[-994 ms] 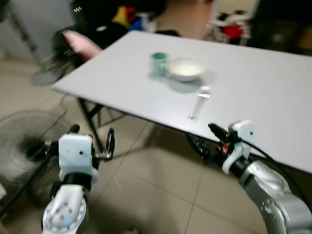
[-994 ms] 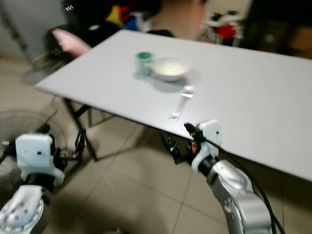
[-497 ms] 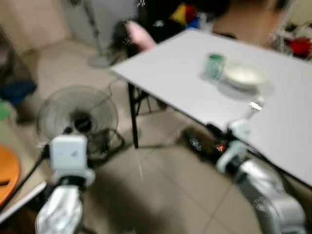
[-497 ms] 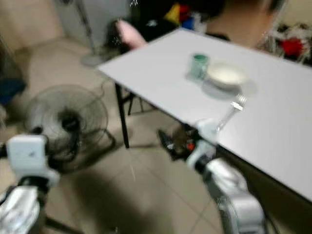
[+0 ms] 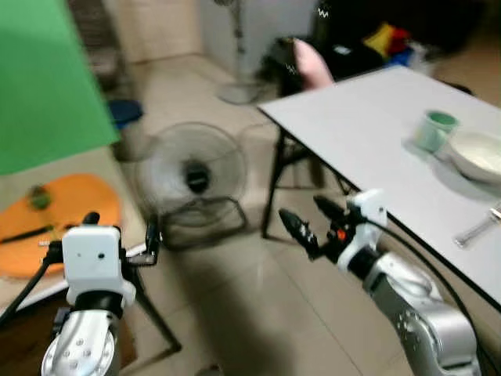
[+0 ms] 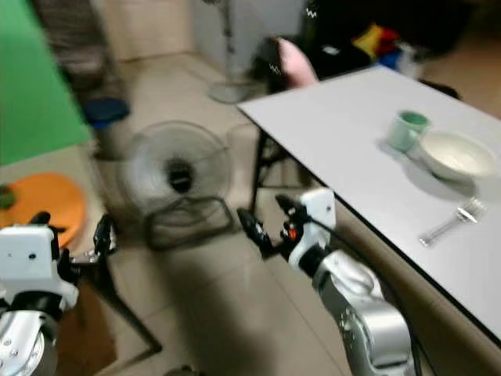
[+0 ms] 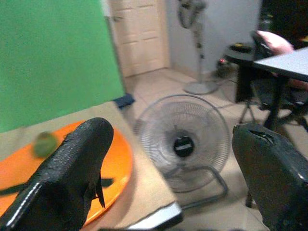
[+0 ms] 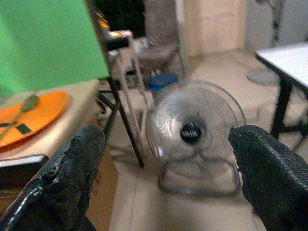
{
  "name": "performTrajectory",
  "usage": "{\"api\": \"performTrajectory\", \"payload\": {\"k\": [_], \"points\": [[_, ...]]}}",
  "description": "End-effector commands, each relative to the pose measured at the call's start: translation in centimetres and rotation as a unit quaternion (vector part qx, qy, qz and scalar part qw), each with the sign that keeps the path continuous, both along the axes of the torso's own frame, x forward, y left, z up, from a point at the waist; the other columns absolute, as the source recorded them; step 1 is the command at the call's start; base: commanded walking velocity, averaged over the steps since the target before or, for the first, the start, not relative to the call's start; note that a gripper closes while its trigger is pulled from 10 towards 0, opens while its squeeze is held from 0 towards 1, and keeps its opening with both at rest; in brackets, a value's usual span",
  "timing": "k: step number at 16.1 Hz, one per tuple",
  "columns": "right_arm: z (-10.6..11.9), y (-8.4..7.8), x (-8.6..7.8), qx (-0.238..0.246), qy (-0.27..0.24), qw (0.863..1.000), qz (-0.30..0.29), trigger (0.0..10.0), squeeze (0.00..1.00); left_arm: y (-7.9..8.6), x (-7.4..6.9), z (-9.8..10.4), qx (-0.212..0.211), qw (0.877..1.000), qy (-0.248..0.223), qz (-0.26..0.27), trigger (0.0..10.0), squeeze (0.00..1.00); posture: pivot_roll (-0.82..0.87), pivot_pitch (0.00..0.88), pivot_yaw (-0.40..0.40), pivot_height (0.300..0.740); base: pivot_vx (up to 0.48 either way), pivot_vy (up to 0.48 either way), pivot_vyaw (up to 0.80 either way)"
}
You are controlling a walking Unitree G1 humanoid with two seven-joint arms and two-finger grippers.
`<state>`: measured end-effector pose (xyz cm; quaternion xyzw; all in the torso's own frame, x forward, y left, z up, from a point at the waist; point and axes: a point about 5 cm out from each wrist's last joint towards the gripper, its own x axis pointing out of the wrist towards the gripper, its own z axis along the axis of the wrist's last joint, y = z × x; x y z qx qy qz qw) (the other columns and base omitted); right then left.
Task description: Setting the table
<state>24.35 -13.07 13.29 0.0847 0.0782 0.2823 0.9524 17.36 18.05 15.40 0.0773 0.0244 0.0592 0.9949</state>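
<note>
Tabletop [image 5: 368,133], white, on dark folding legs, takes up the right of the head views. Near its front edge, in a loose group: white bowl [image 5: 479,154], green cup [image 5: 433,129] just beside the bowl on the side toward the far-left corner, and a fork [image 5: 479,228] lying flat, closer to the front edge and apart from the bowl. Head views are blurred.

Green screen [image 5: 47,78] stands at the left. Floor fan [image 5: 192,176] rests on the tiled floor between the screen and the tabletop's left edge. An orange plate [image 5: 55,219] lies on a low beige surface below the screen, with a small green item and a dark utensil on it; details too blurred to read.

Right pincer [image 5: 307,222]: raised over the floor, off the tabletop's front edge, fingers spread, nothing between them. Left pincer [image 5: 117,235]: low at the left, near the orange plate, fingers apart, released.
</note>
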Motion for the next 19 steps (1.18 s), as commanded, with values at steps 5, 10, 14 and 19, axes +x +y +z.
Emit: {"api": "performTrajectory", "payload": {"k": [5, 10, 14, 19], "points": [[0.0, 0.1, 1.0, -0.023, -0.019, 1.0, 0.008, 10.0, 1.0, -0.2, -0.2, 0.7, 0.012, 1.0, -0.015, -0.014, 10.0, 1.0, 0.02, 0.0, 0.019, 0.74, 0.055, 0.0, 0.8], [0.0, 1.0, 1.4, -0.011, -0.015, 0.999, 0.042, 10.0, 1.0, 0.0, -0.4, 0.7, 0.021, 1.0, -0.012, -0.014, 10.0, 1.0, 0.03, 0.0, 0.012, 0.74, 0.363, 0.0, 0.8], [-0.6, 0.9, 1.4, -0.002, 0.014, 1.0, 0.023, 10.0, 1.0, 0.0, -0.4, 0.6, 0.025, 0.999, -0.004, -0.02, 10.0, 1.0, 0.03, 0.0, 0.015, 0.74, 0.379, 0.0, 0.4], [-0.6, -0.1, 1.4, -0.003, 0.013, 1.0, -0.015, 10.0, 0.0, -0.1, 0.2, 0.4, 0.022, 0.997, 0.008, -0.072, 10.0, 1.0, 0.03, 0.0, 0.018, 0.74, 0.366, 0.0, -0.32]]}}
